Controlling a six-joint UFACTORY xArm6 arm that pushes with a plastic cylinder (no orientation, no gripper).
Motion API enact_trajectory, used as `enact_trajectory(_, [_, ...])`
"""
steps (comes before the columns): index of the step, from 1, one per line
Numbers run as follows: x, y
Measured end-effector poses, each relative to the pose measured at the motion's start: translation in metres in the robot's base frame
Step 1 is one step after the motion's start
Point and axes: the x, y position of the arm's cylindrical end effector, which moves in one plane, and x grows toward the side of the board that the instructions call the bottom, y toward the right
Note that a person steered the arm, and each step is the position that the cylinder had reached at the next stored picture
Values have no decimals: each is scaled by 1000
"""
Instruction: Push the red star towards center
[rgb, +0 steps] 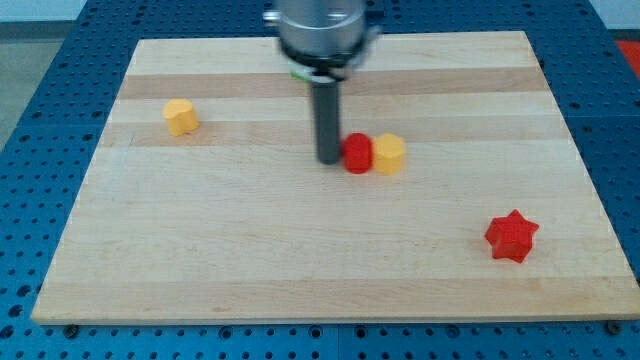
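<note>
The red star (512, 236) lies on the wooden board (250, 250) near the view's lower right. My tip (330, 160) stands near the middle of the board, touching or just left of a round red block (357, 154). A yellow hexagonal block (389, 154) sits against the red round block on its right. My tip is far to the upper left of the red star.
A yellow block (181, 117), shape unclear, sits at the view's upper left. The board's right edge runs close to the red star. A blue perforated table (30, 60) surrounds the board.
</note>
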Motion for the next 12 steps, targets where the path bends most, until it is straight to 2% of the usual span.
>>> enact_trajectory(1, [1, 64])
enact_trajectory(2, [1, 68])
enact_trajectory(3, [6, 31])
enact_trajectory(4, [18, 22])
enact_trajectory(8, [27, 114])
enact_trajectory(9, [59, 114])
enact_trajectory(10, [82, 145])
enact_trajectory(12, [89, 257])
